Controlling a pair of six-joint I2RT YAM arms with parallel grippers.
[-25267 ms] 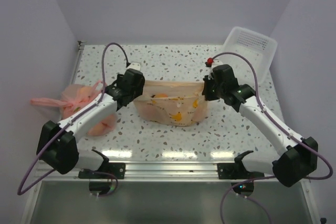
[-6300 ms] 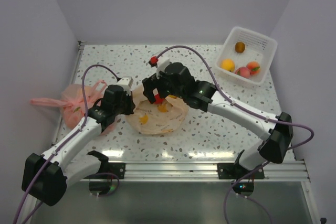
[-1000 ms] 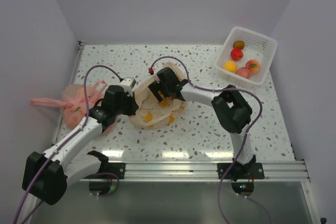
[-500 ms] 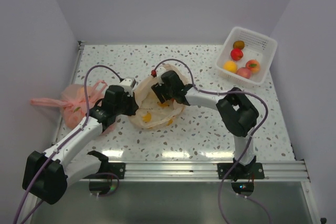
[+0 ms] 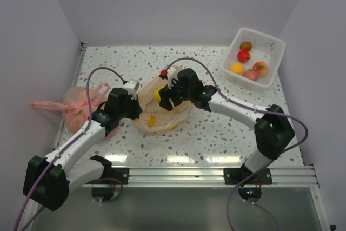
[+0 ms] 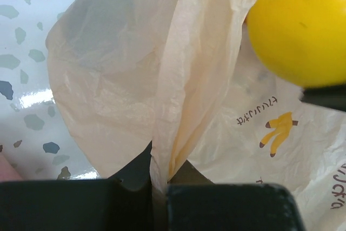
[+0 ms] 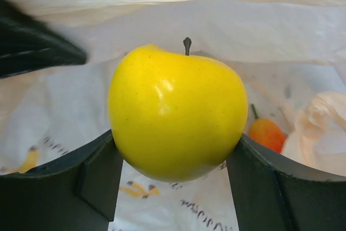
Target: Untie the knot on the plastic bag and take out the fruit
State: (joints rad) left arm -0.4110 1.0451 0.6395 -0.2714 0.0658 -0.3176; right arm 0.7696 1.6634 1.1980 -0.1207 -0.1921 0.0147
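Observation:
The pale peach plastic bag [image 5: 162, 118] lies open and flattened in the middle of the table. No knot shows on it. My left gripper [image 5: 137, 104] is shut on a fold of the bag's left edge [image 6: 178, 96], which runs up from between the jaws [image 6: 160, 179]. My right gripper [image 5: 165, 97] is shut on a yellow apple [image 7: 178, 112] and holds it just above the bag's mouth. That apple also fills the upper right of the left wrist view [image 6: 297, 25]. A small orange fruit [image 7: 266, 133] lies inside the bag behind the apple.
A white basket [image 5: 269, 40] at the back right holds several fruits. A pink tied bag [image 5: 81, 104] with fruit inside lies at the table's left edge, beside my left arm. Walls close in the back and both sides.
My right gripper has closed on the yellow apple inside the bag and raised it into view above the bag's mouth. The left gripper has closed on the bag's edge.

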